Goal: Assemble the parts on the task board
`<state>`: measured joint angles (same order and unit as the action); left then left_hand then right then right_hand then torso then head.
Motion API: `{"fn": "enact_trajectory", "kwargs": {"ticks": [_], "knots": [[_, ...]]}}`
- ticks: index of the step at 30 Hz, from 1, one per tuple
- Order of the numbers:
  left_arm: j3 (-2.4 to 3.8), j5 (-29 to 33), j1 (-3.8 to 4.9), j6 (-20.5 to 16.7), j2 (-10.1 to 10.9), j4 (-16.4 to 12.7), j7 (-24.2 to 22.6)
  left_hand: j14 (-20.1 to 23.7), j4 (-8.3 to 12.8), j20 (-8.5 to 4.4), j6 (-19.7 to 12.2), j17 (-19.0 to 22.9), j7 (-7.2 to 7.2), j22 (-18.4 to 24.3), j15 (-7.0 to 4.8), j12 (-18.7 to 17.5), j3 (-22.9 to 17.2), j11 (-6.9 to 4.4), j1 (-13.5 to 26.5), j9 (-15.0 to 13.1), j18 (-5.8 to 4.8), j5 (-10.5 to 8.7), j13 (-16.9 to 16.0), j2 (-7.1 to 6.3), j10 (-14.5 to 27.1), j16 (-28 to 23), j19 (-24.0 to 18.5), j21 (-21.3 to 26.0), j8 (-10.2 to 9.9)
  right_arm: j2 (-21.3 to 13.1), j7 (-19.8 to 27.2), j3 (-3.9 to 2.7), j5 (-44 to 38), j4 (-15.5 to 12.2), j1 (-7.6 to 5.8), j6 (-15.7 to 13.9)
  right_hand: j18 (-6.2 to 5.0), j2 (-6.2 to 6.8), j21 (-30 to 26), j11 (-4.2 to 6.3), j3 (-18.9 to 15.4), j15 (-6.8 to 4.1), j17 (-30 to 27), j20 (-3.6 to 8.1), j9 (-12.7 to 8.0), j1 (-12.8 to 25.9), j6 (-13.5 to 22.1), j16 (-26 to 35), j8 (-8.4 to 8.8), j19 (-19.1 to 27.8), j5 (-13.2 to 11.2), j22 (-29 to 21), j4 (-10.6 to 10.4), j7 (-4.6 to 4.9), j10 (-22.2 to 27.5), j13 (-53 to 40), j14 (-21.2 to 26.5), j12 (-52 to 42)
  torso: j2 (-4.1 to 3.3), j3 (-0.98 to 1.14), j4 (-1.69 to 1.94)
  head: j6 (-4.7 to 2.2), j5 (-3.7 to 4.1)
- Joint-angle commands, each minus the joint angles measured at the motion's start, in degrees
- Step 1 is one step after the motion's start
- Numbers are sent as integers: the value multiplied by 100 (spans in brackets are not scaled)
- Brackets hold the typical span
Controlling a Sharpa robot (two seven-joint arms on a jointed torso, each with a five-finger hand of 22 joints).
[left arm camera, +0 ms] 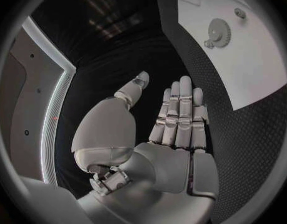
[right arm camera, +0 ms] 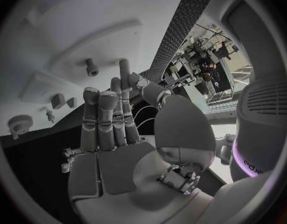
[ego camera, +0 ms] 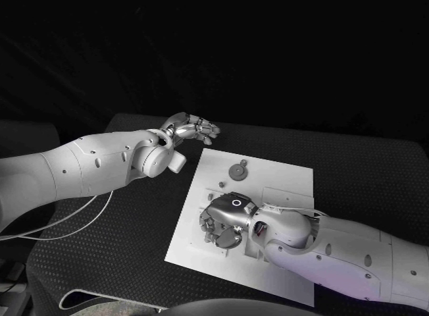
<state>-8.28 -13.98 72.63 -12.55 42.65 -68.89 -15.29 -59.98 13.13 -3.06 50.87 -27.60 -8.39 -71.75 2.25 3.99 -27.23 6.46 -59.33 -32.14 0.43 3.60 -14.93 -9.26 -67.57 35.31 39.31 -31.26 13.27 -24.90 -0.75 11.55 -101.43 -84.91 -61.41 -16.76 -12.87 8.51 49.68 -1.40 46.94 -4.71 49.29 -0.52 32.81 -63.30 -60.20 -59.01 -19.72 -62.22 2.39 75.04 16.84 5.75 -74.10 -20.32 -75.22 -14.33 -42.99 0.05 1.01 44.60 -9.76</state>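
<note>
Right hand point(ego camera: 226, 220): fingers curled, thumb and index finger pinched together above the task board point(ego camera: 285, 181), most likely holding a small part; it hovers over the board's near half, probably poised to place it. Left hand point(ego camera: 190, 128): fingers straight, together, empty, parked beyond the board's far corner, likely to keep clear. A gear-shaped part point(ego camera: 238, 171) lies on the board's far half, untouched.

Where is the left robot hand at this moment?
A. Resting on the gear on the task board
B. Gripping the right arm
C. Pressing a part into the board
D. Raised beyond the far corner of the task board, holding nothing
D: the left robot hand is past the task board corner with fingers extended and empty, apart from the gear.
</note>
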Motion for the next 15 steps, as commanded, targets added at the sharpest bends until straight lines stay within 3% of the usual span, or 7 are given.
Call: {"fn": "enact_trajectory", "kwargs": {"ticks": [1, 15], "knots": [[5, 30, 8, 65, 0, -11, -58, -25, -32, 9, -15, -7, -11, -6, 32, 1, 8, 28, -3, 7, -43, 5, 9, 56, -6, -35, 47, 28, 20, -2, -138, 14, -192, 27, 16, 32, -213, -189, 36, 16, -6, -41, 6, 48, -4, -236, -29, -27, -32, -10, 39, 83, -15, -15, -3, -2, 10, -22, 3, -2, -1, 1, -4], [5, 30, 8, 77, -5, -4, -49, -25, -34, 10, -16, -14, -11, -8, 33, 1, 9, 29, -3, 9, -43, 4, 13, 56, -6, -41, 47, 32, 21, -44, -143, 12, -197, -3, 15, 58, -213, -179, 44, 19, 2, -45, 9, 50, 7, -243, -37, -34, -36, -16, 39, 83, -15, -19, -7, -18, 6, -28, 0, 4, -2, 8, -9]]}}
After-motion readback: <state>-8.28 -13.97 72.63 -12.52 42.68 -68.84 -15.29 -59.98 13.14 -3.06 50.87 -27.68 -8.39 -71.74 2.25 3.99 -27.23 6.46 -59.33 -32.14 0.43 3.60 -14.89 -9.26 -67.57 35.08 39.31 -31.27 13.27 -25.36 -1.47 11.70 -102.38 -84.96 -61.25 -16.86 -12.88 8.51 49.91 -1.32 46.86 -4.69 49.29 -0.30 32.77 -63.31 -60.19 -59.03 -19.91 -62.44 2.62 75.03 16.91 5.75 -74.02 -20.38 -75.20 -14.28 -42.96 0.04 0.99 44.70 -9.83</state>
